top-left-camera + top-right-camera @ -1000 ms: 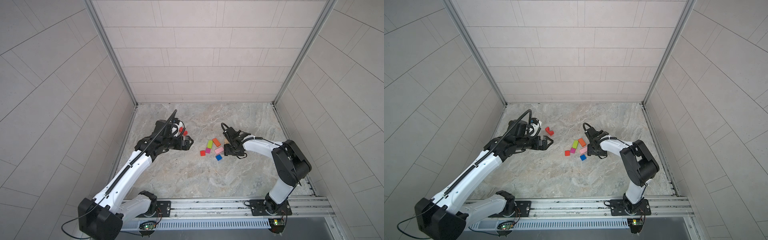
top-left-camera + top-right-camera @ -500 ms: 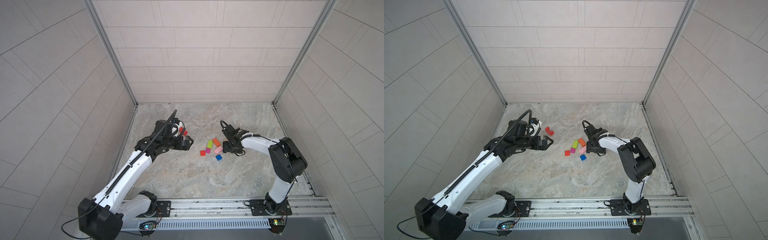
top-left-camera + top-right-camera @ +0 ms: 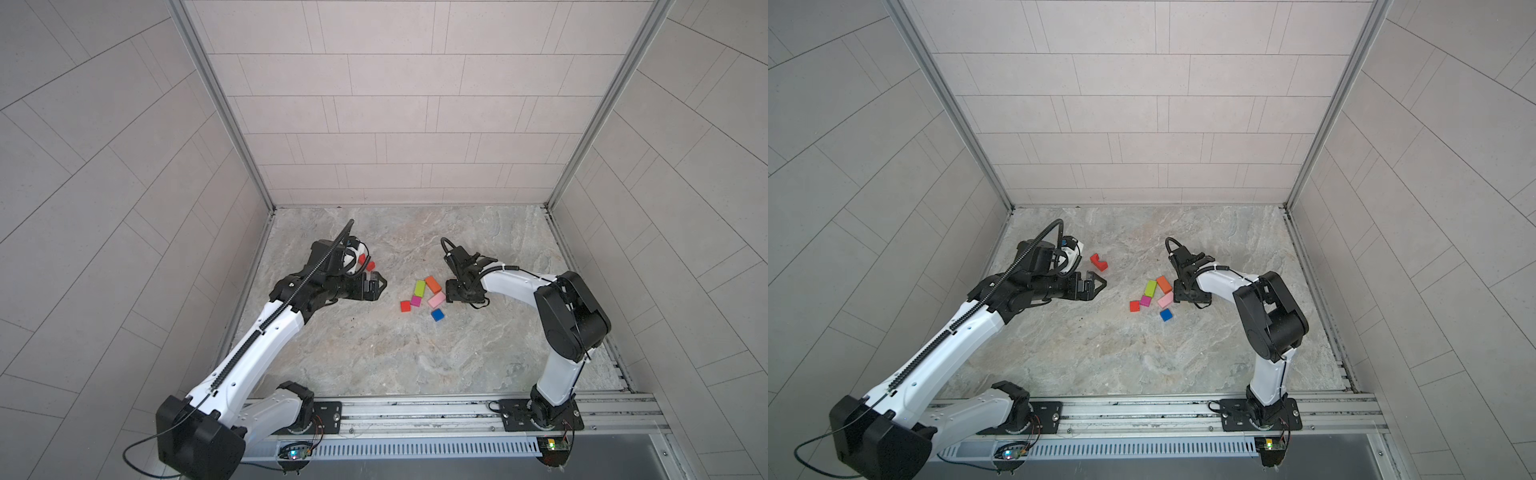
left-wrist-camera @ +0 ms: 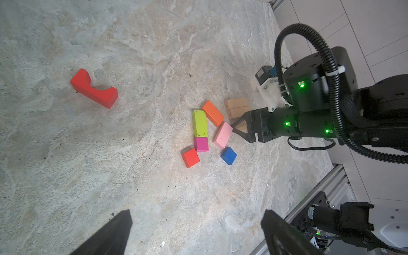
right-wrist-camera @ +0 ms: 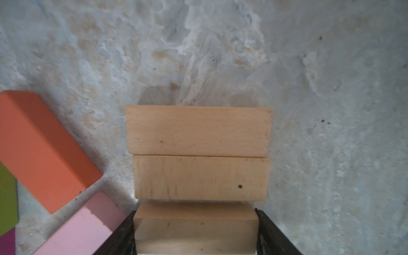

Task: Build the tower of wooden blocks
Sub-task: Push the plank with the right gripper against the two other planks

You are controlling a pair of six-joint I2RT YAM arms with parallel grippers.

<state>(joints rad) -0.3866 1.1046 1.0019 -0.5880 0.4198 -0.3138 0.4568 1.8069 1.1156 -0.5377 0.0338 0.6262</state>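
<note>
The right gripper [image 5: 195, 212] pinches a third tan bar [image 5: 195, 229] by its two ends, its black fingers [image 5: 123, 236] pressed against the wood; whether that bar touches the floor [image 3: 374, 353] cannot be told. On its far side two tan bars [image 5: 198, 154] lie flat, long sides touching and ends nearly flush; in both top views the gripper hides them. To their left, across a narrow wedge of bare floor, the orange oblong [image 3: 433, 284] lies slantwise, and a corner of the pink oblong [image 3: 436, 299] sits just beside the gripper's left finger. The lime oblong [image 3: 420, 287], magenta cube [image 3: 415, 301] and red cube [image 3: 405, 306] crowd close further left, with the blue cube [image 3: 437, 315] a little apart on the near side, all around mid-floor. The left gripper [image 3: 376, 286] is spread wide and empty, with a strip of open floor between it and the cluster. The red notched piece [image 3: 1099, 262] lies on its far side, well apart from the other blocks. Broad bare floor runs from the blocks to the rail [image 3: 415, 409] at the near edge, and likewise to the back wall [image 3: 395, 124].
</note>
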